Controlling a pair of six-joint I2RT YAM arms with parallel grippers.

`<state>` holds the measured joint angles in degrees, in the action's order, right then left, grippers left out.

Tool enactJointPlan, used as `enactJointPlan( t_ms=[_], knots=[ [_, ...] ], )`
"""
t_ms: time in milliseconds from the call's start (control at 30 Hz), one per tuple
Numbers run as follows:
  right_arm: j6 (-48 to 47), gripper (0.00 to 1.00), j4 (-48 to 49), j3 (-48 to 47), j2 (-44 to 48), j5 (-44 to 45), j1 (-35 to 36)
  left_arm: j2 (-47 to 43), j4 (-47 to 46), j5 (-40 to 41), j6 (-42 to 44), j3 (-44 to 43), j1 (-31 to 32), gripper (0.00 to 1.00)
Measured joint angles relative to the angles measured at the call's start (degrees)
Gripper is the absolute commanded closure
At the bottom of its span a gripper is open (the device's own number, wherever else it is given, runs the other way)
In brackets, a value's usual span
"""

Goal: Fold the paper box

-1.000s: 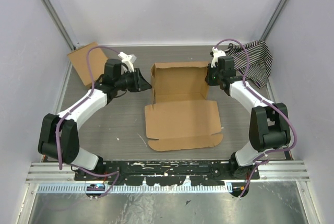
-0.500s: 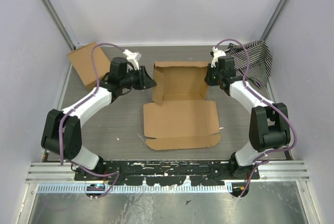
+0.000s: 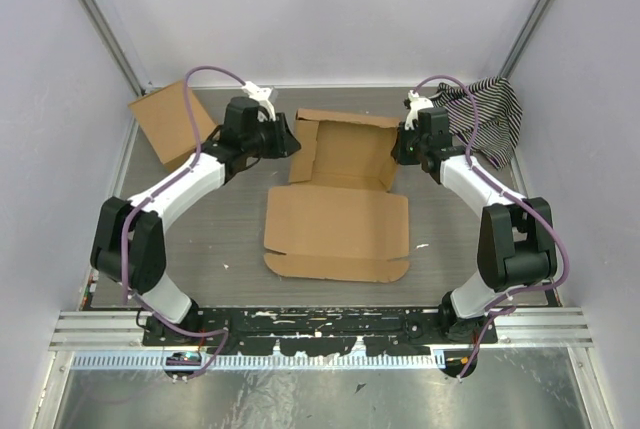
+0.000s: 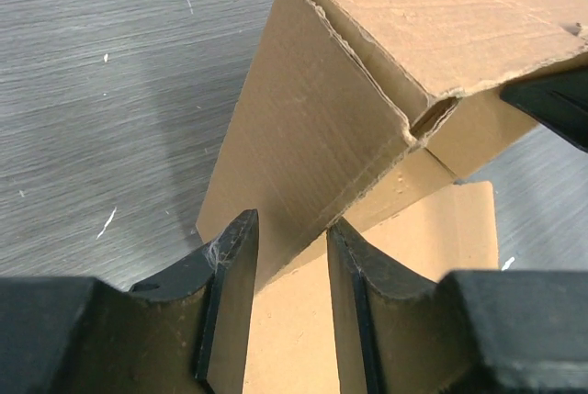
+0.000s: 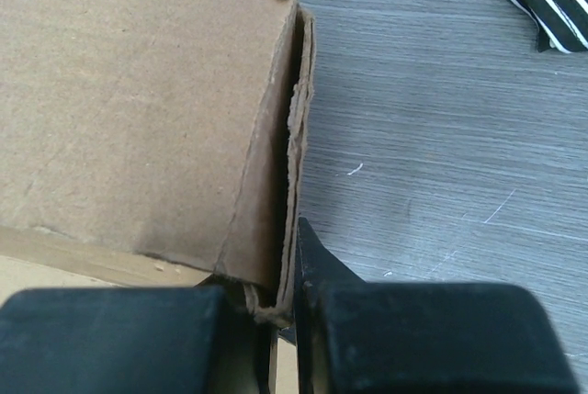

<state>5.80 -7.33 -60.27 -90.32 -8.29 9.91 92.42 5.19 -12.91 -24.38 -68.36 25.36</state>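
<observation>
Left gripper, half open, straddles the box's frame-left wall, apparently without pinching it. Right gripper clamps the frame-right wall. The box's front panel lies flat.

The plain brown die-cut cardboard mailer box is half-formed: its wide near panel lies flat and its far side walls stand raised. The left wall passes between the spread left fingers. The doubled right wall is pinched between the right fingers.
</observation>
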Motion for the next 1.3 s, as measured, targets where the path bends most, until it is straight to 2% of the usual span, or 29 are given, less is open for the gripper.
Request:
enactJointPlan(
  t_ms=[400, 467, 533, 567, 800, 1100, 1300],
  knots=[
    [0.4, 0.95, -1.6, 0.1, 0.2, 0.3, 1.6, 6.2, 10.2, 15.6, -0.8, -7.9, 4.0, 0.66],
    [0.6, 0.95, -2.1, 0.1, 0.4, 0.3, 2.3, 7.0, 13.1, 18.7, -1.8, -9.6, 4.4, 0.75],
    [1.0, 0.96, -2.5, 0.0, 0.7, 0.6, 2.9, 8.0, 16.6, 21.9, -2.4, -11.8, 5.1, 0.88],
    [1.4, 0.96, -2.8, 0.0, 0.9, 0.8, 3.2, 8.9, 19.3, 23.8, -2.7, -13.7, 5.5, 0.90],
    [7.0, 0.96, -11.3, -3.3, 0.9, 3.6, 5.4, 18.8, 37.9, 37.2, -2.9, -29.0, 8.7, 0.90],
    [14.6, 0.95, -25.0, -13.2, -2.7, 5.8, 9.4, 19.3, 43.8, 55.3, -2.1, -27.5, 14.0, 0.88],
    [17.3, 0.95, -27.9, -15.2, -4.7, 3.9, 9.5, 19.3, 44.4, 58.5, -2.0, -27.1, 14.8, 0.87]
  ],
)
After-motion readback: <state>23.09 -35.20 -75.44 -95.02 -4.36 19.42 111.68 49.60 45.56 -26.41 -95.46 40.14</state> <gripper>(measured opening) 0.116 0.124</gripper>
